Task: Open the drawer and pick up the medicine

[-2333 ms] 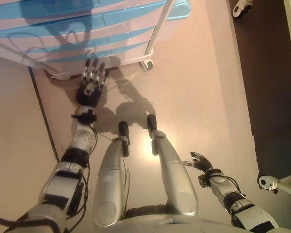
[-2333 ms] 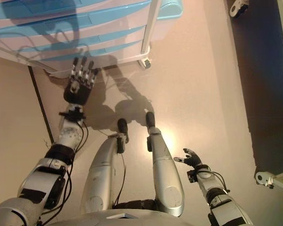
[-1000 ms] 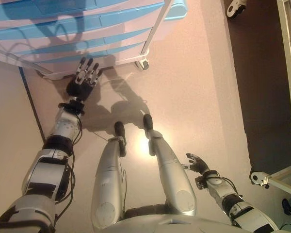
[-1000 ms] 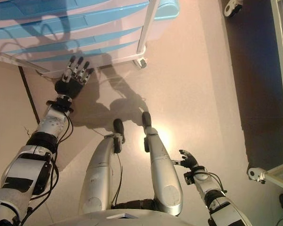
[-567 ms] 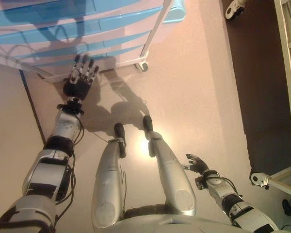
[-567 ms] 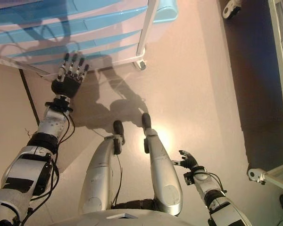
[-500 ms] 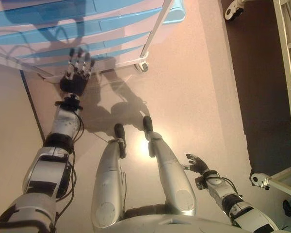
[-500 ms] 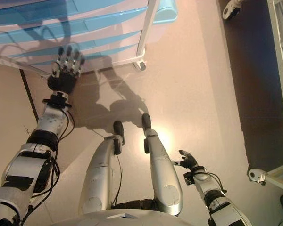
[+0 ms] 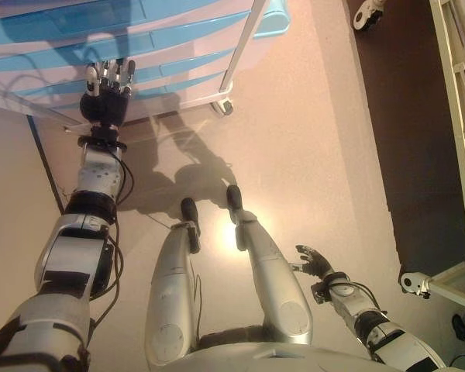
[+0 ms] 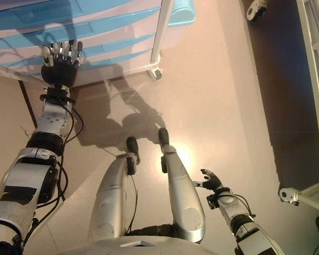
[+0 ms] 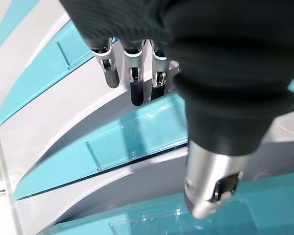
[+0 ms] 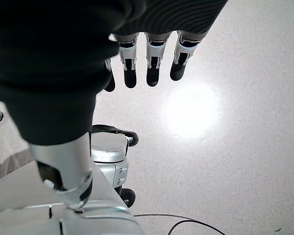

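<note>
A white drawer cabinet (image 9: 178, 85) with several shut blue-fronted drawers (image 9: 178, 31) stands on castors ahead of me. My left hand (image 9: 105, 97) is raised in front of its lower drawers with straight fingers, holding nothing. In the left wrist view the fingers (image 11: 132, 73) point at a blue drawer front (image 11: 137, 137) without gripping it. My right hand (image 9: 316, 262) hangs low at my right side, fingers relaxed; in its wrist view (image 12: 147, 58) it is over bare floor. No medicine is in view.
The cabinet's castor (image 9: 222, 107) sits at its front right corner. A dark floor strip (image 9: 387, 116) runs along the right. A white wheeled frame (image 9: 449, 155) stands at the far right, with a castor (image 9: 415, 283) near my right arm.
My left hand has moved forward to the lower drawer fronts. The camera has shifted slightly. The right hand has not moved.
</note>
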Available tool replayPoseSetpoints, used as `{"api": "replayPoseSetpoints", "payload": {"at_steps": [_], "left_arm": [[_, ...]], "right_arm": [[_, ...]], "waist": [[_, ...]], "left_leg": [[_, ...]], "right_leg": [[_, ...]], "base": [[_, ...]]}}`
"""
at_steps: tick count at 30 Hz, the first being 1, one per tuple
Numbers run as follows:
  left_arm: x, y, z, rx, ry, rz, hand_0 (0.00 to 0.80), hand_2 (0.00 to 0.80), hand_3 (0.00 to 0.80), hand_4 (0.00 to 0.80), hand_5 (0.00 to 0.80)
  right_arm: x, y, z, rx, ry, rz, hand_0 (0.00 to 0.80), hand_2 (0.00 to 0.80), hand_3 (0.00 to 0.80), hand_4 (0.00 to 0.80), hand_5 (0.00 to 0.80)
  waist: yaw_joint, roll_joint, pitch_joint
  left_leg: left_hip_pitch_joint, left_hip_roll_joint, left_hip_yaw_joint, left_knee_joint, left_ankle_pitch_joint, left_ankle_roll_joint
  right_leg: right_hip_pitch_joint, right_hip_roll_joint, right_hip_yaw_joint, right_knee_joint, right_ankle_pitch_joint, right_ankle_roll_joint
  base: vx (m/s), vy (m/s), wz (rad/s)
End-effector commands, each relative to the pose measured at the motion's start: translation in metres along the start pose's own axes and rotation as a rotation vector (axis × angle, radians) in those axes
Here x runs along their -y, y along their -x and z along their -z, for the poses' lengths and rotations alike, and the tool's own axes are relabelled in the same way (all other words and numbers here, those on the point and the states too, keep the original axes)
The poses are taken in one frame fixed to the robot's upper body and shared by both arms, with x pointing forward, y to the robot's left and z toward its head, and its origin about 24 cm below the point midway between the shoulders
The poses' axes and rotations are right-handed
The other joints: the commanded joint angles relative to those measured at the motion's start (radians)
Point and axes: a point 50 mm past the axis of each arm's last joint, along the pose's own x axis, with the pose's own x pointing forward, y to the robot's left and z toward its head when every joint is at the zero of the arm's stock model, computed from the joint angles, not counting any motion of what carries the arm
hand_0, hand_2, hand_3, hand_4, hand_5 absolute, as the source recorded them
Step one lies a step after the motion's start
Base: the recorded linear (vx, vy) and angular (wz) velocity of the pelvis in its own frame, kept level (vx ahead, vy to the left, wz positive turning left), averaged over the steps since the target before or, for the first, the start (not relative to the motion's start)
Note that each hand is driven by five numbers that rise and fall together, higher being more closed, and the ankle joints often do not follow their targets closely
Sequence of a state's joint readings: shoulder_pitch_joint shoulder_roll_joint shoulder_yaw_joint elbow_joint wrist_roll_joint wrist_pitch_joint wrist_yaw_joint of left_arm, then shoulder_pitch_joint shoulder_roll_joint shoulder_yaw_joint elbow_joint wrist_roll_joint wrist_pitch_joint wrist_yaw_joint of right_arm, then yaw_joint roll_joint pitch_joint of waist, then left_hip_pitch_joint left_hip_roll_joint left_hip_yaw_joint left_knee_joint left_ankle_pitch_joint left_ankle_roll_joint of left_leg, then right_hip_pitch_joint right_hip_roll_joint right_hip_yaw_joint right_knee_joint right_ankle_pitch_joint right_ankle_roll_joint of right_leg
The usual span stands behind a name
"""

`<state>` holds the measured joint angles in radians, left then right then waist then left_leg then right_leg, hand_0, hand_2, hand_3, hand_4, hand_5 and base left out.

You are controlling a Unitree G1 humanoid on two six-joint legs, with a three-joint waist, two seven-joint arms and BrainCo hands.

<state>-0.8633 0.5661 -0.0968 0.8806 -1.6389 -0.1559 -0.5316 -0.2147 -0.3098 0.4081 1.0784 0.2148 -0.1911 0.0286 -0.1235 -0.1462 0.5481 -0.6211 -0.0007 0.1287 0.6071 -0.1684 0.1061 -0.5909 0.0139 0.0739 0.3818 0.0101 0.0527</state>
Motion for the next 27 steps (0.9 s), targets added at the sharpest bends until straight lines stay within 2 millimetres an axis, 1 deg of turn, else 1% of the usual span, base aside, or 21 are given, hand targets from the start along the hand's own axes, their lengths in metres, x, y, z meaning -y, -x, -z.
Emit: {"api": "replayPoseSetpoints", "payload": {"at_steps": [1, 6, 7, 8, 9, 10, 13, 18, 24, 27], "left_arm": [[0.061, -0.045, -0.046, 0.142, -0.015, 0.264, 0.0, 0.0, 0.0, 0.0, 0.0], [0.093, -0.051, -0.04, 0.15, 0.021, 0.493, 0.0, 0.0, 0.0, 0.0, 0.0], [0.098, -0.052, -0.039, 0.152, 0.025, 0.526, 0.063, 0.063, 0.063, 0.063, 0.063], [0.104, -0.052, -0.037, 0.155, 0.036, 0.564, 0.449, 0.449, 0.449, 0.449, 0.449], [0.108, -0.052, -0.036, 0.156, 0.04, 0.585, 0.571, 0.571, 0.571, 0.571, 0.571], [0.114, -0.052, -0.035, 0.164, 0.047, 0.623, 0.8, 0.8, 0.8, 0.8, 0.8], [0.123, -0.049, -0.033, 0.175, 0.067, 0.686, 0.8, 0.8, 0.8, 0.8, 0.8], [0.125, -0.041, -0.026, 0.186, 0.096, 0.73, 0.8, 0.8, 0.8, 0.8, 0.8], [0.113, -0.021, -0.018, 0.204, 0.109, 0.723, 0.8, 0.8, 0.8, 0.8, 0.8], [0.093, -0.001, -0.011, 0.193, 0.134, 0.666, 0.8, 0.8, 0.8, 0.8, 0.8]], "right_arm": [[-0.01, 0.01, 0.023, -0.055, 0.056, -0.054, 0.0, 0.0, 0.0, 0.0, 0.0], [-0.009, 0.01, 0.025, -0.062, 0.076, -0.06, 0.0, 0.0, 0.0, 0.0, 0.0], [-0.009, 0.01, 0.025, -0.062, 0.079, -0.062, 0.0, 0.0, 0.0, 0.0, 0.0], [-0.009, 0.01, 0.025, -0.061, 0.083, -0.063, 0.0, 0.0, 0.0, 0.0, 0.0], [-0.009, 0.01, 0.025, -0.061, 0.086, -0.064, 0.0, 0.0, 0.0, 0.0, 0.0], [-0.009, 0.009, 0.024, -0.06, 0.088, -0.065, 0.0, 0.0, 0.0, 0.0, 0.0], [-0.008, 0.009, 0.024, -0.06, 0.112, -0.066, 0.0, 0.0, 0.0, 0.0, 0.0], [-0.008, 0.008, 0.02, -0.053, 0.14, -0.064, 0.0, 0.0, 0.0, 0.0, 0.0], [-0.006, 0.004, 0.012, -0.04, 0.174, -0.048, 0.0, 0.0, 0.0, 0.0, 0.0], [-0.002, 0.003, 0.009, -0.049, 0.183, -0.024, 0.0, 0.0, 0.0, 0.0, 0.0]], "waist": [[0.015, -0.041, -0.028], [0.017, -0.034, -0.028], [0.018, -0.033, -0.028], [0.02, -0.031, -0.028], [0.02, -0.03, -0.028], [0.022, -0.027, -0.028], [0.029, -0.021, -0.028], [0.051, -0.007, -0.028], [0.103, 0.015, -0.028], [0.147, 0.033, -0.029]], "left_leg": [[0.048, -0.049, -0.015, -0.114, -0.015, -0.017], [0.054, -0.053, -0.02, -0.137, -0.006, -0.019], [0.056, -0.053, -0.022, -0.141, -0.005, -0.02], [0.059, -0.054, -0.023, -0.147, -0.003, -0.02], [0.062, -0.055, -0.025, -0.15, -0.002, -0.02], [0.069, -0.056, -0.026, -0.158, 0.001, -0.021], [0.09, -0.061, -0.033, -0.177, 0.009, -0.023], [0.133, -0.066, -0.047, -0.22, 0.031, -0.032], [0.185, -0.068, -0.081, -0.291, 0.081, -0.055], [0.222, -0.068, -0.115, -0.324, 0.1, -0.075]], "right_leg": [[0.026, 0.056, -0.052, -0.018, 0.012, -0.04], [0.027, 0.058, -0.047, -0.025, 0.008, -0.044], [0.027, 0.059, -0.047, -0.025, 0.007, -0.045], [0.029, 0.059, -0.046, -0.025, 0.005, -0.045], [0.03, 0.06, -0.046, -0.025, 0.004, -0.046], [0.035, 0.062, -0.045, -0.026, 0.001, -0.047], [0.054, 0.064, -0.043, -0.032, -0.007, -0.05], [0.098, 0.058, -0.054, -0.039, -0.025, -0.053], [0.156, 0.042, -0.09, -0.04, -0.055, -0.059], [0.2, 0.025, -0.128, -0.03, -0.093, -0.065]], "base": [[0.0, 0.0, 0.0], [0.0, 0.0, 0.0], [0.0, 0.0, 0.0], [0.0, 0.0, 0.0], [-0.02, 0.01, 0.03], [-0.017, 0.013, 0.03], [0.0, 0.0, 0.0], [-0.013, 0.004, 0.01], [-0.056, -0.02, 0.13], [-0.027, -0.053, 0.26]]}}
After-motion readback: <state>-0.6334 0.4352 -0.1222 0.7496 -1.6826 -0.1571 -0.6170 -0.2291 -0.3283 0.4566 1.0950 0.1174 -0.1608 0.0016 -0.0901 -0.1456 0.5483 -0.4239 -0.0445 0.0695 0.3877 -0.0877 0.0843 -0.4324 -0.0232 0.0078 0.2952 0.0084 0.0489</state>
